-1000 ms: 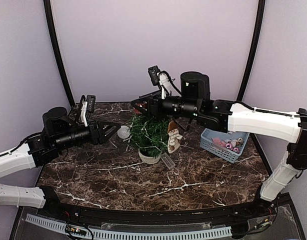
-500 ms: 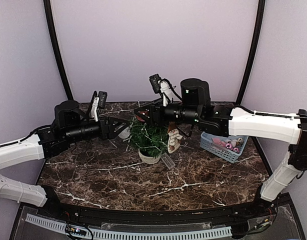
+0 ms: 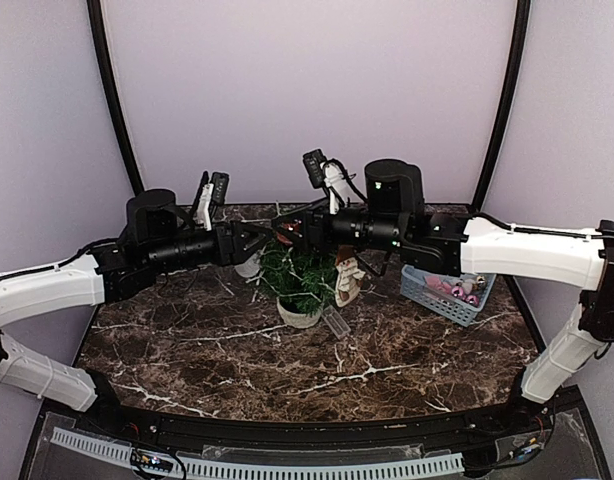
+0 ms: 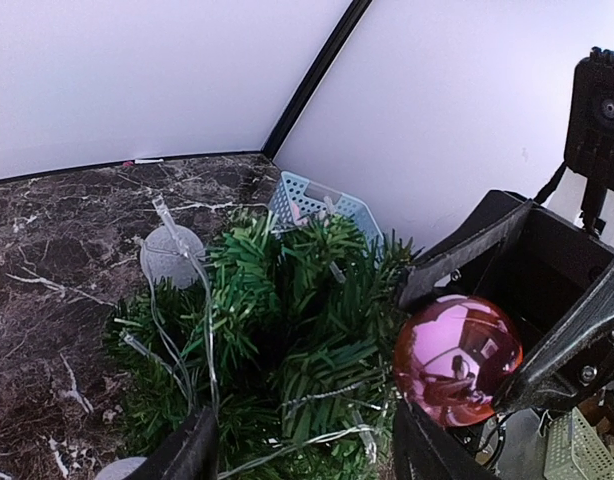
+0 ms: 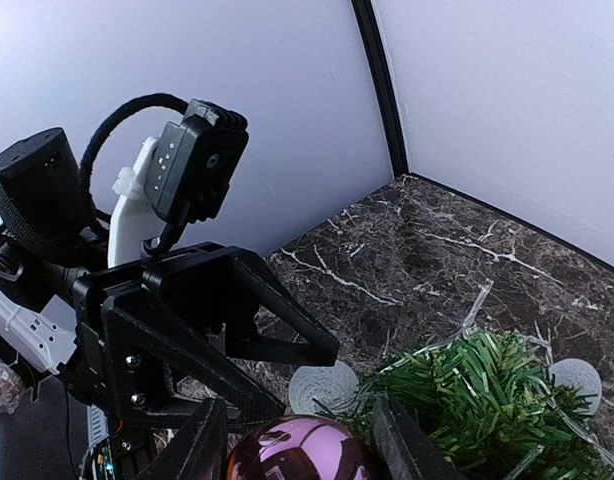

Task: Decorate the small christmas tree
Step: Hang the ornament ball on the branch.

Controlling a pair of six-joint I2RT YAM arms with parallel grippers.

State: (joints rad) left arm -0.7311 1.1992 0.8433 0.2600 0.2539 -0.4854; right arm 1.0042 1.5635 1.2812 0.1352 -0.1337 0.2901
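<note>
Green fir: the small christmas tree (image 3: 299, 272) stood upright, tip up, centre of top view.
Right gripper (image 5: 297, 440): pinched pink bauble (image 4: 457, 358), clear only in wrist views.
Left gripper (image 4: 305, 450): jaws spread.

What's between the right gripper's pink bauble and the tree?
Nothing visible. The pink bauble, held in the right gripper, sits beside the small christmas tree's upper branches. The open left gripper faces it from the opposite side, not between them.
</note>
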